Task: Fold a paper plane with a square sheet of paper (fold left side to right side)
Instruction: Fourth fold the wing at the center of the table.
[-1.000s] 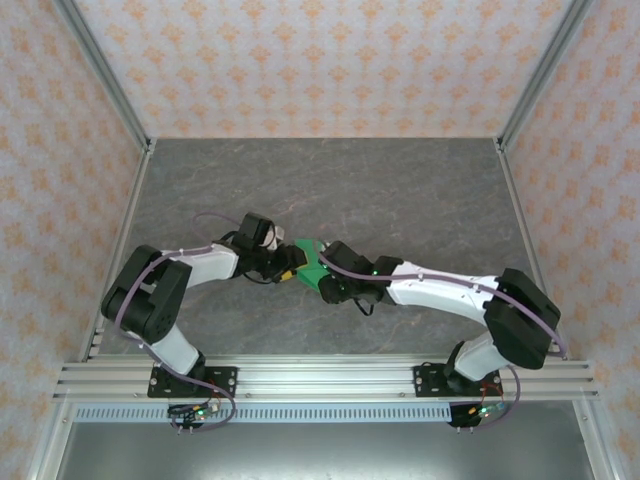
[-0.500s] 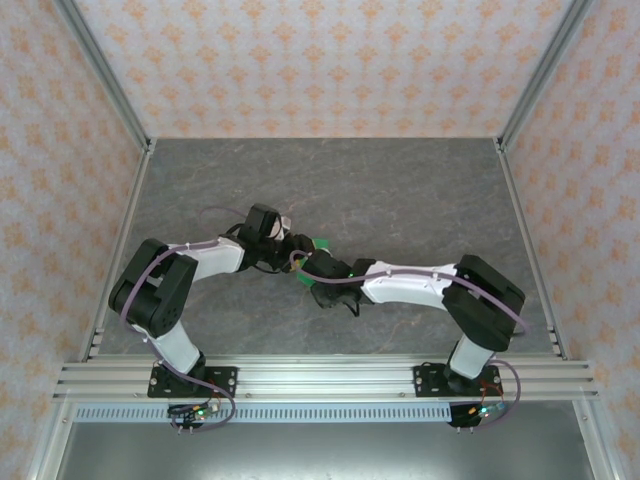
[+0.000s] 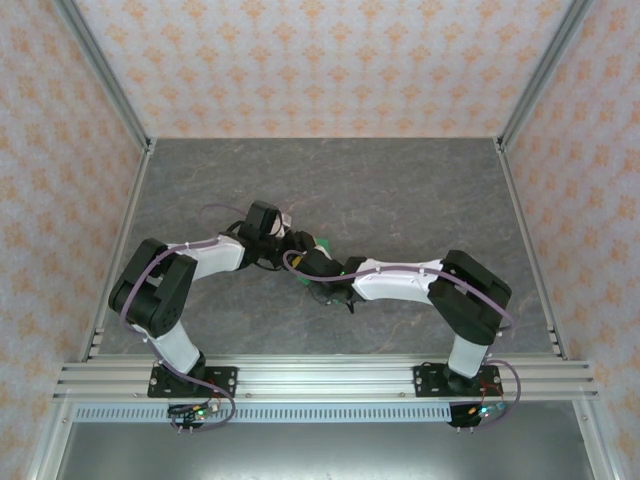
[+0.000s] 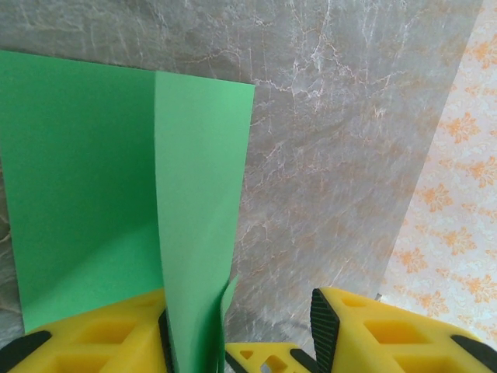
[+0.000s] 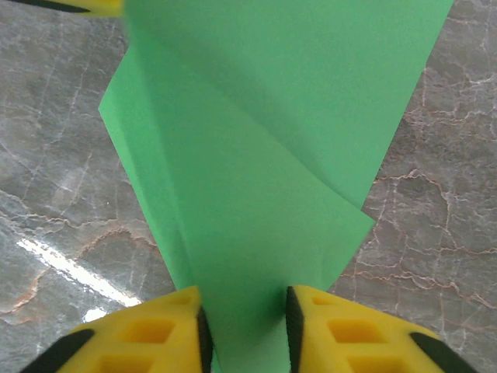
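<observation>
The square sheet of paper [image 4: 85, 179], bright green and creased, stands up off the table between both grippers; in the top view just a green corner [image 3: 322, 242] peeks out past the wrists. My left gripper [image 4: 243, 330] is open: a folded flap rests against its left pad, and the right pad stands well clear of it. My right gripper [image 5: 245, 311] has its jaws a finger's width apart, with layered green paper [image 5: 256, 194] running down through the gap. In the top view the two grippers meet at mid table, left gripper [image 3: 292, 243] and right gripper [image 3: 305, 265].
The grey marbled table [image 3: 400, 190] stretches out around the arms, with patterned walls and metal frame posts at its left, right and far edges. A rail [image 3: 320, 375] runs along the near edge by the arm bases.
The right arm has swung to the left and lowered its gripper, covering most of the green paper in the top view. The left wrist has shifted slightly toward the right.
</observation>
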Available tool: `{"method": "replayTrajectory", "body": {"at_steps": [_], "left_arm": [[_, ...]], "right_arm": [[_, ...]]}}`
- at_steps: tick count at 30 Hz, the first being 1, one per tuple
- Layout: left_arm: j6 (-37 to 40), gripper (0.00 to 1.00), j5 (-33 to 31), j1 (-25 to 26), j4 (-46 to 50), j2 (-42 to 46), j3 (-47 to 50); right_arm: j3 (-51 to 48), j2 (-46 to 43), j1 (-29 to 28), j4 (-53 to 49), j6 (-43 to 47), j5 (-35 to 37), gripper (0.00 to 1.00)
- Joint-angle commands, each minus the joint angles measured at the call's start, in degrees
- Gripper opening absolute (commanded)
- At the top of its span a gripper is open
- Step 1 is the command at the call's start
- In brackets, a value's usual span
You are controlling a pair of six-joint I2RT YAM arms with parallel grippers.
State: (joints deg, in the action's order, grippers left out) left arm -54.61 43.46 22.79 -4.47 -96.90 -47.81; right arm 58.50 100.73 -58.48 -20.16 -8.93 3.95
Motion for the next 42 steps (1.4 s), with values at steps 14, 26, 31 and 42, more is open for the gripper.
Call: {"method": "replayTrajectory", "body": {"at_steps": [14,26,31,42], "left_arm": [[4.96,0.58,-2.29,-2.7,10.68,9.31,-0.83],[8.82,0.72,-2.51,-10.04,16.76,18.96,4.11],[7.95,0.64,0.03,-9.55,12.59,17.44,7.62],[5.64,0.48,-0.31,-2.67,6.42,9.09,6.4]], "right_arm": [[-0.22,0.56,-0.14,0.31,-1.16,-1.26,0.11],[-0.74,0.09,1.78,3.45,-3.11,-9.41,0.08],[-3.09,-0.95,4.4,7.94,-4.98,-16.86,0.07],[-7.64,-2.28,8.36,15.19,-7.52,-27.11,0.07]]}}
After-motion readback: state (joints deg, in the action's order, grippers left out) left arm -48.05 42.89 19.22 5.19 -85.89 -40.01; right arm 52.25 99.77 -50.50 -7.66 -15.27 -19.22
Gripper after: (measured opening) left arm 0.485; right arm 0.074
